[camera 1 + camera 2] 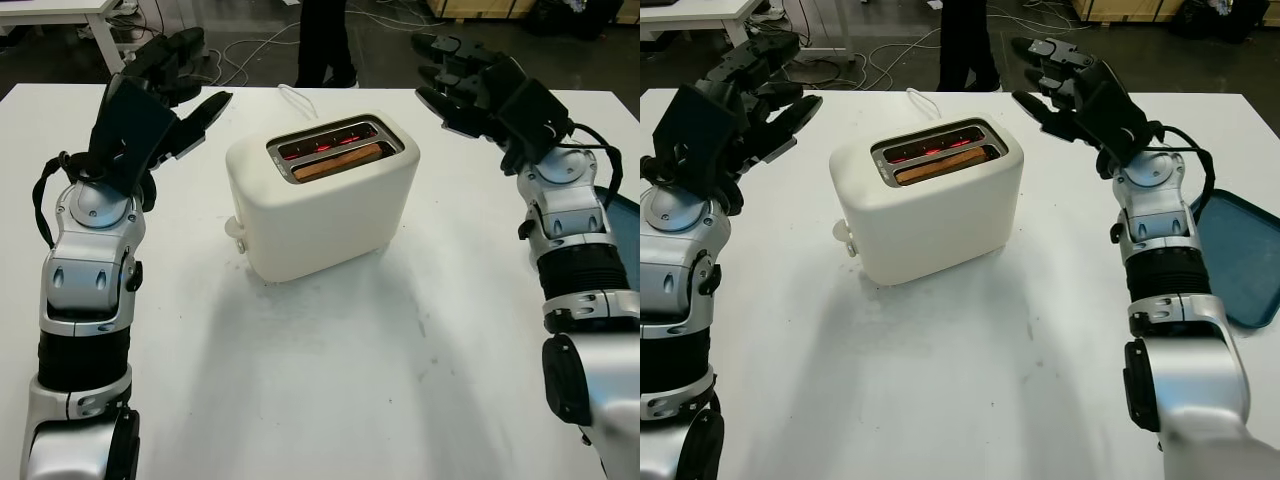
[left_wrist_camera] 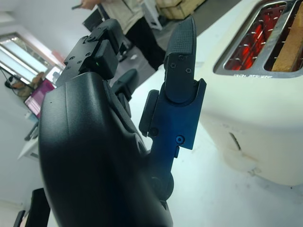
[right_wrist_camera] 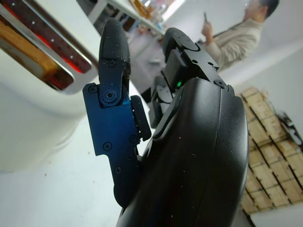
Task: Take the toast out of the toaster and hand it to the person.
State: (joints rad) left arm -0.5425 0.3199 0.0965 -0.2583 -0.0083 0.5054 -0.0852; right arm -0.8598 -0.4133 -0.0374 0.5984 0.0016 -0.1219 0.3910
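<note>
A cream toaster (image 1: 320,205) stands mid-table with two slots glowing red inside. A brown slice of toast (image 1: 338,161) sits low in the near slot, its top edge about level with the rim. My left hand (image 1: 170,80) is raised to the left of the toaster, open and holding nothing. My right hand (image 1: 460,80) is raised to the right of the toaster at about the same height, open as well. A person (image 1: 325,40) in dark trousers stands beyond the table's far edge, behind the toaster.
A white cord (image 1: 292,98) runs from the back of the toaster toward the far edge. A dark blue tray (image 1: 1240,255) lies at the table's right edge beside my right forearm. Cables and furniture cover the floor beyond.
</note>
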